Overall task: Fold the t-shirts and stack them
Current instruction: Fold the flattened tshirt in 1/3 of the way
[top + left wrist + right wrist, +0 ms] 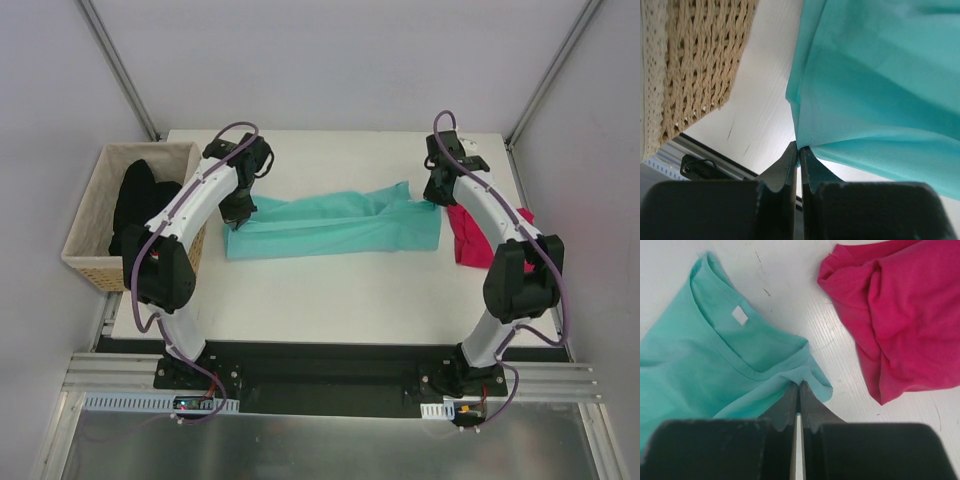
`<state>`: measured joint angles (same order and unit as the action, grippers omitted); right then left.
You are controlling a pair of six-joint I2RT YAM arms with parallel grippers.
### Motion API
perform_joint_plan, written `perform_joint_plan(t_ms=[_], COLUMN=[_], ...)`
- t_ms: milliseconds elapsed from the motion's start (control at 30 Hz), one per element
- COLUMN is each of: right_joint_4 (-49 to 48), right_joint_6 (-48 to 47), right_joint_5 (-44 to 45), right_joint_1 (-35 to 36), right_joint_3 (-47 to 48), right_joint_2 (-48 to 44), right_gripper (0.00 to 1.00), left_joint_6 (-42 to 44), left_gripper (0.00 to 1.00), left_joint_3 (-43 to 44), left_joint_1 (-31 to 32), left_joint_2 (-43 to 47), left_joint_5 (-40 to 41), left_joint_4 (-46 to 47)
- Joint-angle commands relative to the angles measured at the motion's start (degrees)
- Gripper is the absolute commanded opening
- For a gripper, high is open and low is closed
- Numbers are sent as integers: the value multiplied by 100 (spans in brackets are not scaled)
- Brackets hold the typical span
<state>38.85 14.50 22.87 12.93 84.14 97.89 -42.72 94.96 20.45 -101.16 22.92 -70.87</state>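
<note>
So the teal shirt is lying as a long band across the middle of the table, with its long axis running left to right, basically arm to arm. Each end is sitting right at a gripper, so neither arm is really "nearer"; they're each owning one end.

The left gripper is pinching the left end. In its wrist view the jaws are squeezed together on a bit of the teal edge, with the cloth hanging away up and to the right. The right gripper is clamped just as tight on the other end, biting the fabric right beside the collar, so that's the neck end.

The pink shirt is bunched up on the table just right of the right gripper, not touching the teal one as far as I can tell. The black shirts are sitting in the basket off the left side.

My guess: whatever fold is coming next is going along that left-right axis, one long edge carried over toward the other, and both arms are needing to move together or the cloth is going to skew.
</note>
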Motion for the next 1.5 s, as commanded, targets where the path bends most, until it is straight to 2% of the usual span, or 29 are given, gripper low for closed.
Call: perform_joint_plan(t_ms=[0,233,633,767,1467], right_joint_4=[61,114,140,184,334], right_joint_6=[-228,-229,-184,-220,-325], right_joint_5=[-116,-257,-406,-424,-670], right_joint_1=[-159,-256,-273,-265,-256], right_joint_3=[638,982,920,1025,2054], right_joint_2=[485,969,1320,1443,2287], right_gripper=[1,1,1,1,1], left_joint_6=[246,378,387,378,475], left_gripper=[0,0,0,3,4], left_joint_3=[567,761,129,-3,269], left_joint_1=[-199,-463,-630,-630,-770], left_joint_2=[-342,-597,-703,-790,-1221], left_joint_5=[134,108,64,2,-68], left_joint_4=[-138,-102,12,126,284])
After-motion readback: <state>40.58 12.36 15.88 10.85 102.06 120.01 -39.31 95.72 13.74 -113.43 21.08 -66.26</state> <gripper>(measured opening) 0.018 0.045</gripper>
